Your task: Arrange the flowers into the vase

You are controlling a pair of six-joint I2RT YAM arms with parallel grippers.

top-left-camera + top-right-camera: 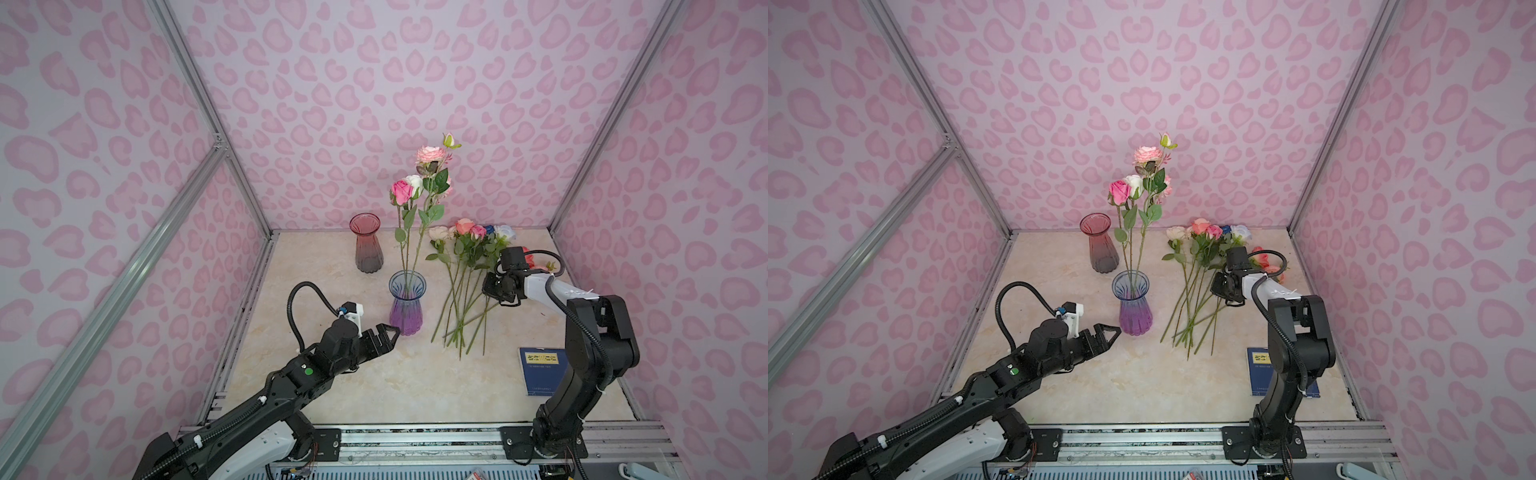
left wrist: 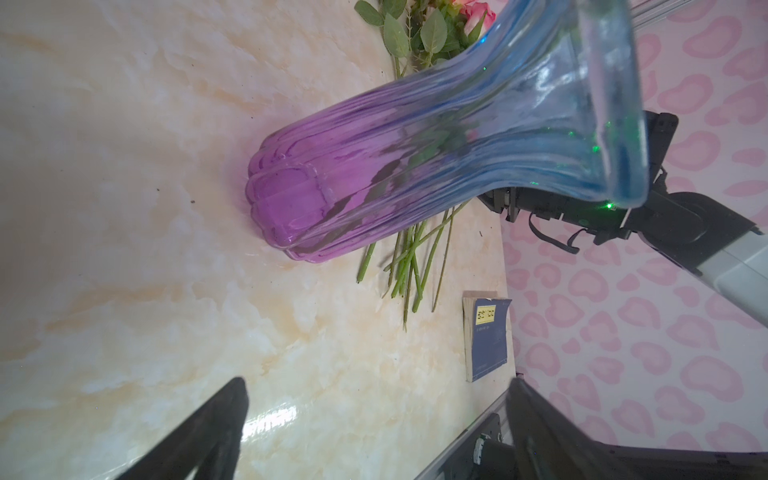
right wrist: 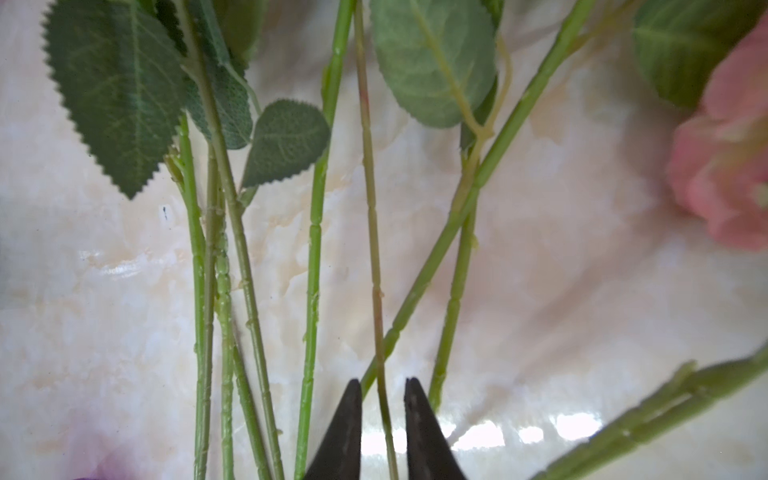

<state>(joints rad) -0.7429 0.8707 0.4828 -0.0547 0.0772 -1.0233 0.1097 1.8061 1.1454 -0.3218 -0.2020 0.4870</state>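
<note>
Left wrist: vase [image 2: 374, 174] mouth cropped

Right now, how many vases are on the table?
2. A red vase stands near the back wall. A blue-purple vase stands in front of it, nearer the middle, holding a few flowers. No other vase shows in any view.

A left arm [image 1: 266, 395] and a right arm [image 1: 582, 357] are reaching beside two vases, a red vase [image 1: 366, 249] and a purple vase [image 1: 406, 307], and one book [image 1: 540, 370]. Five heads [image 1: 430, 154] are rising from the purple vase; at least six more are lying in the heap [image 1: 464, 227].
</note>
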